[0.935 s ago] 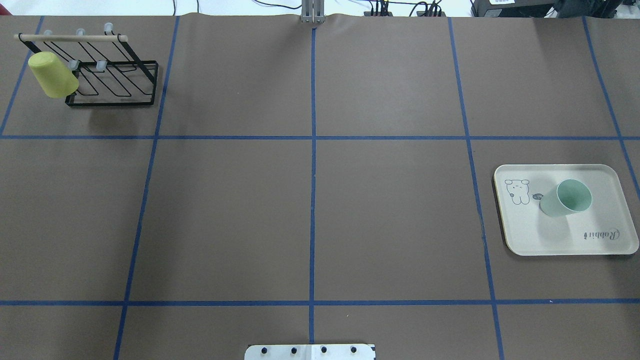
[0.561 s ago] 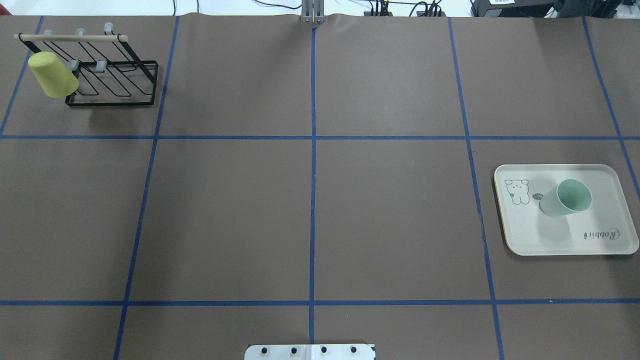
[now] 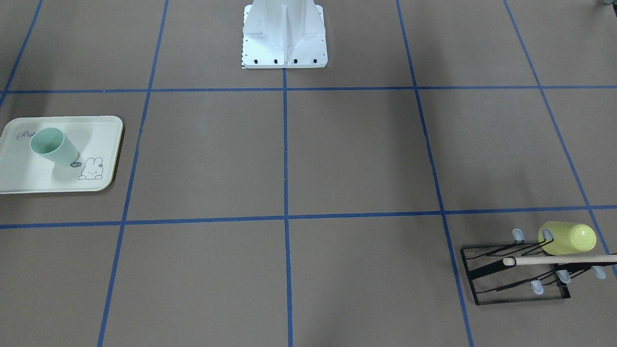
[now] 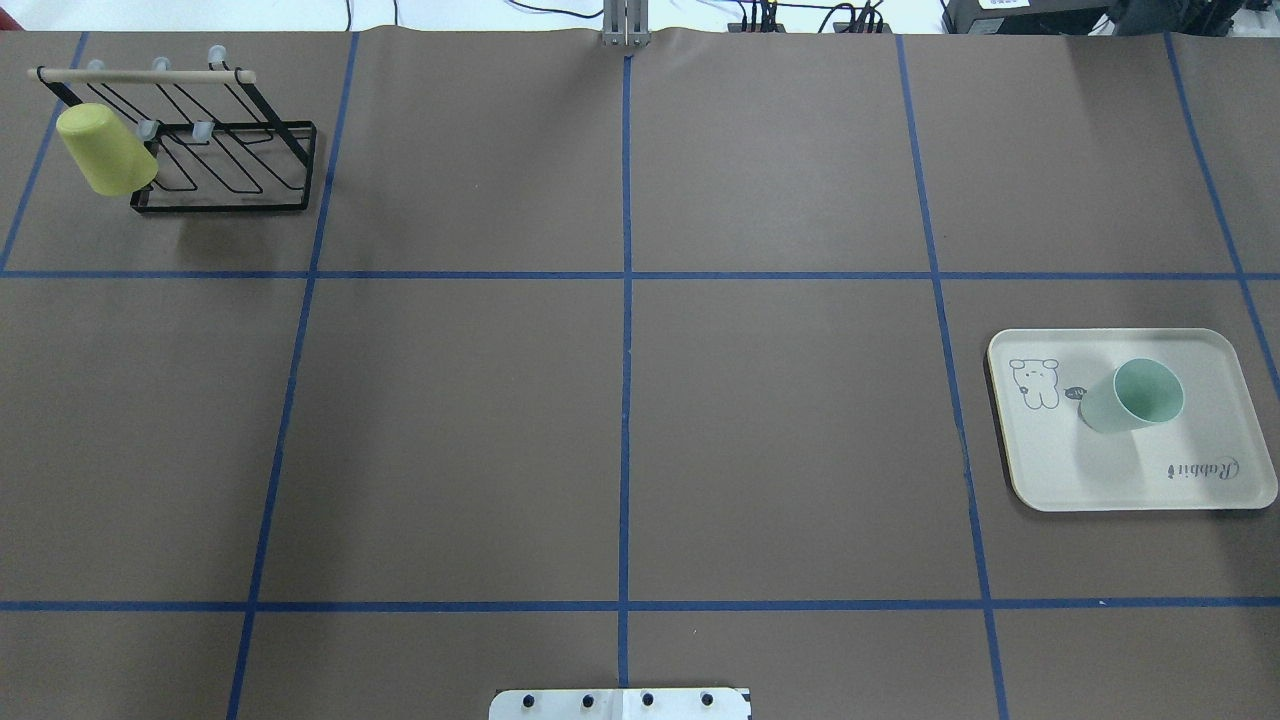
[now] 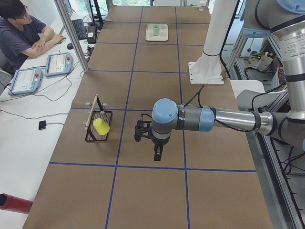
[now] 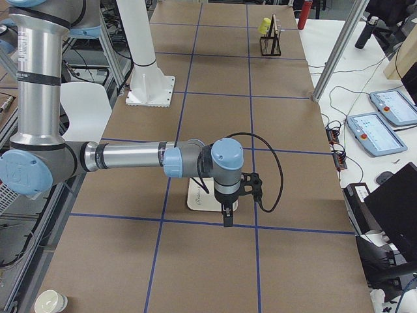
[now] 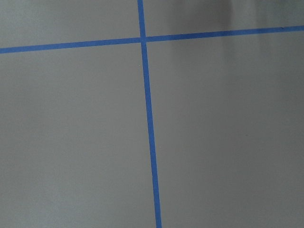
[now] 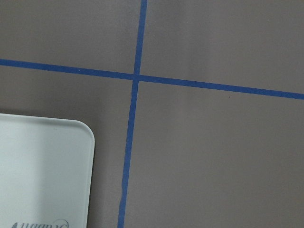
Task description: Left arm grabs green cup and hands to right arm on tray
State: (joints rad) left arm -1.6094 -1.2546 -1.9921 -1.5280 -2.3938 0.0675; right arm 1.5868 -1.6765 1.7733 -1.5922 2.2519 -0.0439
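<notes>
The pale mint-green cup stands upright, mouth up, on the cream tray at the table's right side. The front-facing view shows the cup on the tray too. Both grippers appear only in the side views. The left gripper hangs fingers down over bare table near the rack, far from the cup. The right gripper hangs fingers down beside the tray, and its wrist view shows a tray corner. I cannot tell whether either gripper is open or shut.
A black wire rack with a wooden rod stands at the far left and holds a yellow-green cup. The robot's white base is at the middle of the near edge. An operator sits at a side desk.
</notes>
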